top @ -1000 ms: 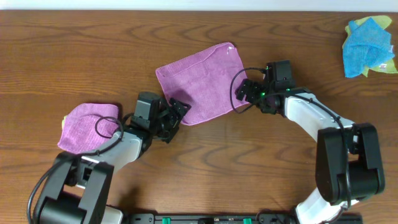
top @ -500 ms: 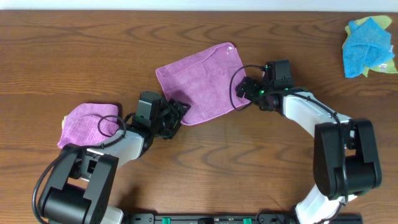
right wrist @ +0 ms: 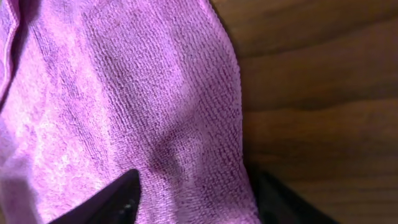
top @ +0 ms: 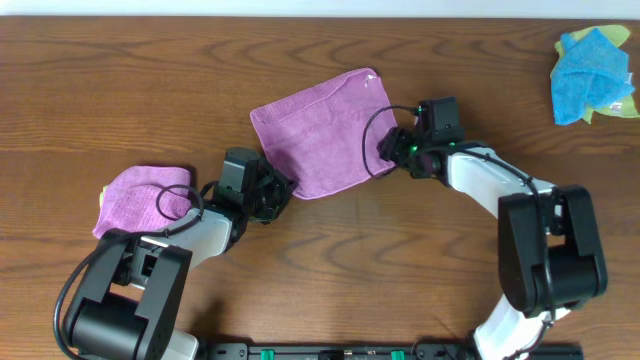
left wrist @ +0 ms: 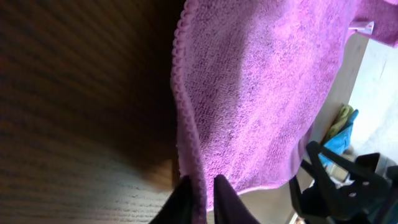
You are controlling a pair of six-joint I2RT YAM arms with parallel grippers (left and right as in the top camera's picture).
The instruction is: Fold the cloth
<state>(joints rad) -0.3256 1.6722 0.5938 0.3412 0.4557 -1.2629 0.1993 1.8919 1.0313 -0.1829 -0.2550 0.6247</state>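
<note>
Just wood-grain table (top: 150,90) under cloth (top: 320,135)

The overhead camera looks straight down on the brown wooden table (top: 120,80); the left wrist camera skims the soft purple-magenta terry cloth (top: 320,135) from its seven o'clock corner, facing two o'clock; the right wrist camera sits close over its four o'clock edge. All share that cloth.

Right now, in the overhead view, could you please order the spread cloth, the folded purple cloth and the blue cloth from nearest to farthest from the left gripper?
1. the spread cloth: mid-table, its near edge pinched by the left gripper.
2. the folded purple cloth: at the left, beside that arm.
3. the blue cloth: far right corner.
</note>
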